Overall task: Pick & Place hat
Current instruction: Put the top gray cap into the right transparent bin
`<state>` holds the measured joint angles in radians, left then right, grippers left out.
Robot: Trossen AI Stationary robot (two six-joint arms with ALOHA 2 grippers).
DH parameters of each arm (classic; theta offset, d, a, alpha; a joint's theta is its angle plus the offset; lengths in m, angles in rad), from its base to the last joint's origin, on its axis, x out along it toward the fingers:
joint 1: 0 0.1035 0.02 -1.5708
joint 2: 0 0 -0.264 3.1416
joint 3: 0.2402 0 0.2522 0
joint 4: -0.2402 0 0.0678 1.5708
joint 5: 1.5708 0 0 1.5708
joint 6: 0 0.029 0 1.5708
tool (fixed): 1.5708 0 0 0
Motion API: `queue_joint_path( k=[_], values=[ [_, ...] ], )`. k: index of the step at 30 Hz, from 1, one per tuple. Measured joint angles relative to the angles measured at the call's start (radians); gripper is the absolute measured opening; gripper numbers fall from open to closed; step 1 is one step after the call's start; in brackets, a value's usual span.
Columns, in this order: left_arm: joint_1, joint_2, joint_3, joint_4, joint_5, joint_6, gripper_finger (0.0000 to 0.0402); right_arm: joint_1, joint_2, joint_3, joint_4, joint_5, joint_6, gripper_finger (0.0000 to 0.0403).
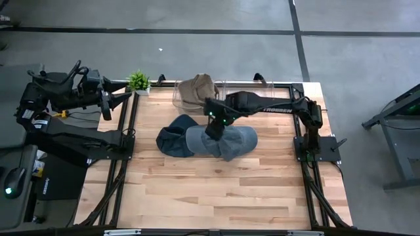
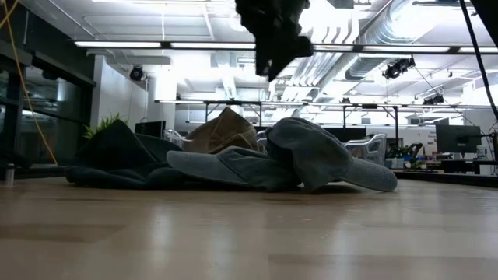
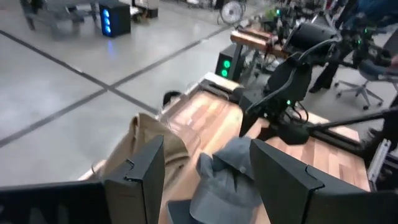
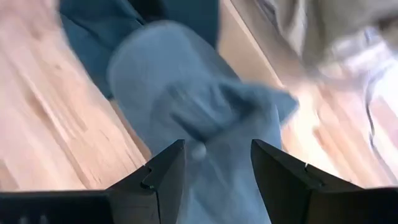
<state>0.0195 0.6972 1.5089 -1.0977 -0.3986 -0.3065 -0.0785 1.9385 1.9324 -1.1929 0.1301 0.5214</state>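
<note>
3 hats (image 1: 222, 139) mid-table (image 1: 197, 196), plant (image 1: 138, 81) at rear-left corner, apparently

The grey-blue hat (image 1: 230, 141) is plain denim-toned, lighter than the dark teal hat (image 1: 173, 139) beside it. A tan hat (image 1: 197, 90) is khaki, unpatterned. The bench (image 1: 216, 190) shows pale wood planks with streaked grain, framed in black. Both arms are black; a small plant (image 1: 138, 80) is green.

We see a light wooden counter (image 1: 197, 190) standing on a grey concrete floor (image 1: 197, 16) crossed by dark lines. Beyond the counter, long strip lights (image 2: 156, 44) and pale ducts (image 2: 366, 47) run overhead, with desks and monitors (image 2: 455, 140) farther back.
</note>
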Motion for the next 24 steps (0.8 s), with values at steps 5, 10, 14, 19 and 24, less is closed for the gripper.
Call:
queue_joint_path(
  k=[5, 10, 14, 19, 24],
  values=[
    [0.000, 0.009, -0.001, -0.073, 0.023, -0.078, 0.0193, 0.051, 0.000, 0.000, -0.102, 0.070, 0.149, 0.0177],
    [0.000, 0.009, -0.007, -0.120, 0.047, -0.160, 0.0193, 0.083, 0.000, 0.000, -0.120, 0.072, 0.204, 0.0177],
    [0.000, 0.006, -0.063, -0.117, 0.051, -0.206, 0.0193, 0.099, -0.020, -0.095, -0.045, 0.057, 0.238, 0.0177],
    [0.000, 0.004, -0.180, -0.089, 0.081, -0.290, 0.0193, 0.121, -0.122, -0.374, 0.196, 0.011, 0.343, 0.0177],
    [0.000, 0.006, -0.337, 0.091, 0.165, -0.327, 0.0193, 0.151, -0.277, -0.618, 0.314, 0.040, 0.480, 0.0177]
  ],
)
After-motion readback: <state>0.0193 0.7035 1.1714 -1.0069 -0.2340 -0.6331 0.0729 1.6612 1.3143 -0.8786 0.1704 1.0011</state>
